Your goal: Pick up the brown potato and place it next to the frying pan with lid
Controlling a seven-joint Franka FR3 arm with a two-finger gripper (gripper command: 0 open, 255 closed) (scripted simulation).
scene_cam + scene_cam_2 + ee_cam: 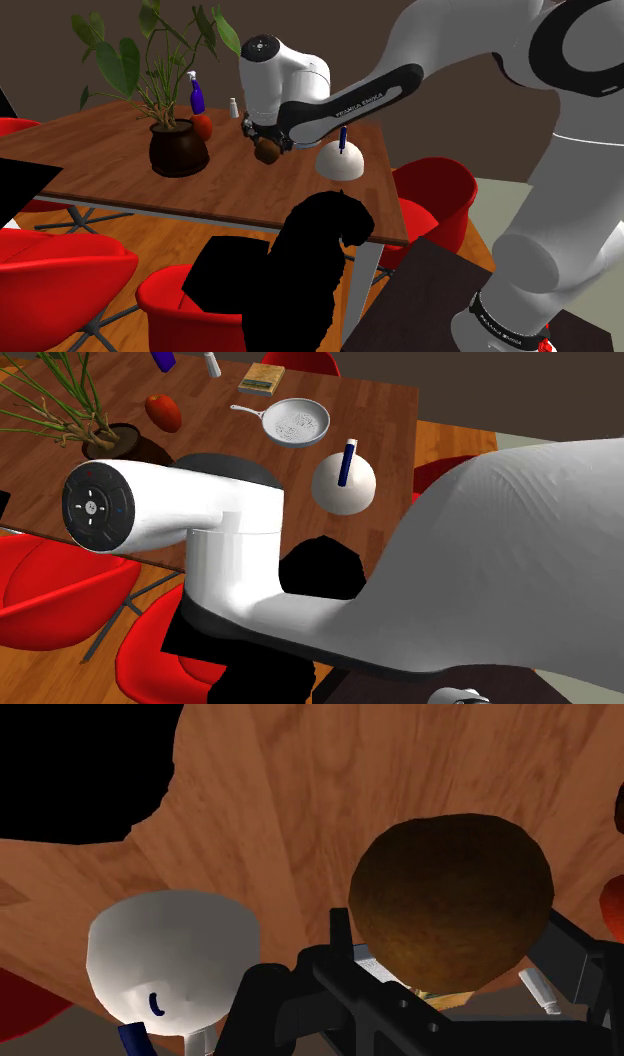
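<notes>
The brown potato is recorded clasped in the tool, raised clear of the worktop at centre frame in the shoulder view, judged so held for carriage to the white lidded pan just to its right.

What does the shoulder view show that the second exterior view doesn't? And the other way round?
Shoulder view: the tool clasping the potato above the table. Second exterior view: the pan with a book near it. Both: the plant, the red fruit, the white dome with its blue handle, and red chairs.
</notes>
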